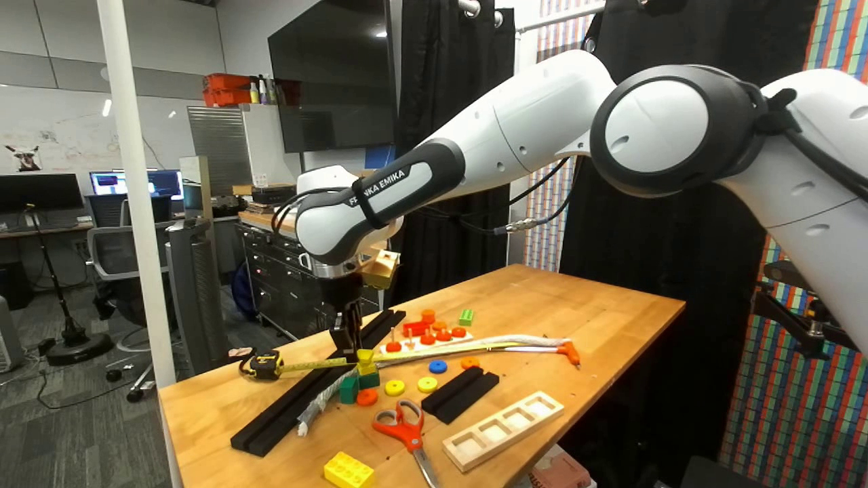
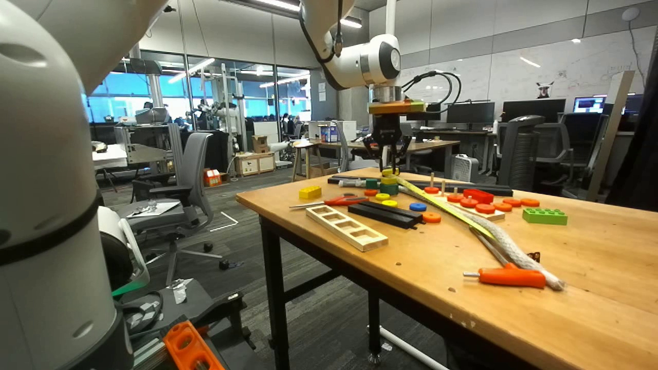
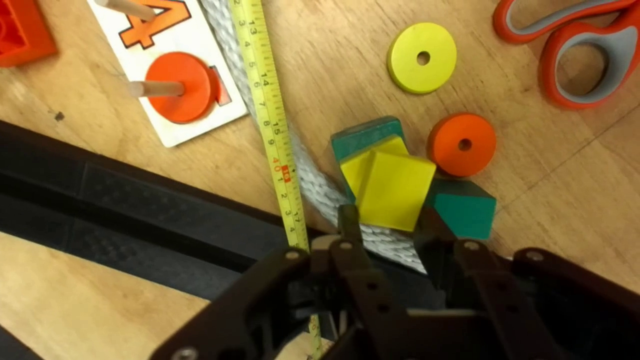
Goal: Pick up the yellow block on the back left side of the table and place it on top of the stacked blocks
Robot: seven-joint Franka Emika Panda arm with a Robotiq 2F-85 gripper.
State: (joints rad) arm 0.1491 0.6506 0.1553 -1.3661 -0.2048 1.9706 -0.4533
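At left on the table (image 1: 542, 298), the hand (image 3: 388, 215) pinches the yellow block (image 3: 396, 190) by its sides over the stacked blocks (image 3: 361, 162), presumably leaving its underside free.

Smooth-faced yellow block (image 3: 397, 192), grained wooden table (image 1: 563, 305), coarse braided sleeve (image 3: 322, 192), matt black strip (image 3: 150, 200), glossy white arm (image 1: 515, 115)

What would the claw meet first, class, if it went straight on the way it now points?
The claw points down, gripping a yellow block. That block would likely first meet the lower yellow block, which sits on a green block. Whether they touch now is unclear.
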